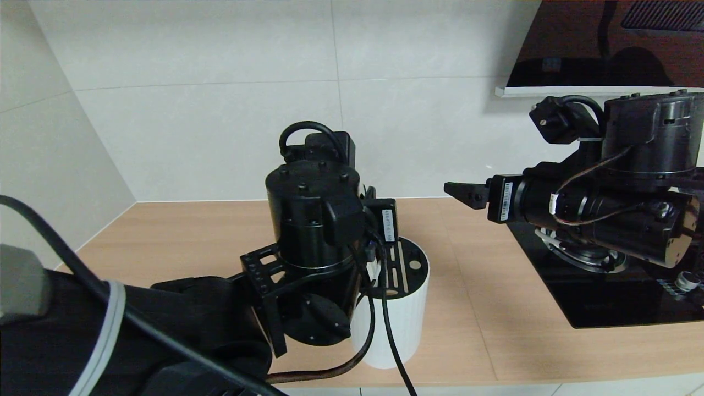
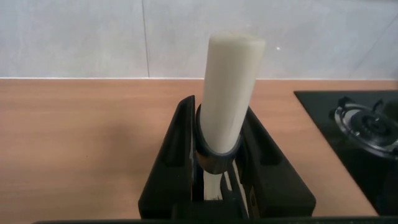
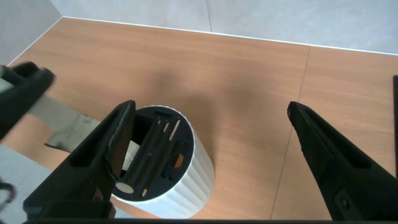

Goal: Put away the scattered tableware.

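The left gripper is clamped on a cream handle, its two black fingers pressing either side of a dark ring low on the handle. The handle's long axis looks close to upright, leaning slightly. Its blunt end points up toward the tiled wall, and its working end runs down between the fingers, where it is hidden. What kind of utensil it is cannot be told.

In the head view this arm hangs above a white round holder with a black slotted top, which stands on the wooden counter left of the black stove. The wrist hides the place where utensil and holder would meet, so it cannot be told whether the tip has entered a slot.

The right gripper is spread wide and holds nothing. It hovers over the counter between the holder and the stove.

A few pale slivers show in the holder's slots, so some pieces may already be stowed. I judge the task to be mid-way: this piece is carried but not released. It has to go straight down into a slot, tip first.
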You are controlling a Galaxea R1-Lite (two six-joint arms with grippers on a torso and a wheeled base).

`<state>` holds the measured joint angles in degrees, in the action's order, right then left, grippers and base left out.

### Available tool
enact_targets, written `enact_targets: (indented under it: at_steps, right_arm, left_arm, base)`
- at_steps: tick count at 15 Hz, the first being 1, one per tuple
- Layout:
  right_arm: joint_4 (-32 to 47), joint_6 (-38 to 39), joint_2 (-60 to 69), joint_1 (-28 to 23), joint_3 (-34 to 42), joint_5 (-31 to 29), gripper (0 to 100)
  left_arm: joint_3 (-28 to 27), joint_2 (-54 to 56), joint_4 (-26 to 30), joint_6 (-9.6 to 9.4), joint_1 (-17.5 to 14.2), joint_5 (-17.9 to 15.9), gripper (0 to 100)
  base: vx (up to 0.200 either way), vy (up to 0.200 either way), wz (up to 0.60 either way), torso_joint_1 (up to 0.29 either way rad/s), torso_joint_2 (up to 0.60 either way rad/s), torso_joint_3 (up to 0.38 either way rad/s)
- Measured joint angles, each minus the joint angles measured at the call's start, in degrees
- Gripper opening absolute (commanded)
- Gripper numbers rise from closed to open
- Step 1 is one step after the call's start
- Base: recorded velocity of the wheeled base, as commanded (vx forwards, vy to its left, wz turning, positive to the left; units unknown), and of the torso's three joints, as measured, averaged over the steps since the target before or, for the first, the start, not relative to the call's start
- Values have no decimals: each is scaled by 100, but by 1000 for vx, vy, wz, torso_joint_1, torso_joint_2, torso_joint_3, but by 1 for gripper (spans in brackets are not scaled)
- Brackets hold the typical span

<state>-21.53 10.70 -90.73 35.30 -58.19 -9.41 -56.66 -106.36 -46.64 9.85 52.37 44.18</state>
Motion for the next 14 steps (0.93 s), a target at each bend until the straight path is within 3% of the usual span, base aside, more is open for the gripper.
enact_targets:
  at_steps: [14]
  right_arm:
    - [2,0,-33,0,9,2,100]
  left_arm:
    - [156,-668,-293,16,27,-1,0]
  base:
    - [0,0,0,0,0,0]
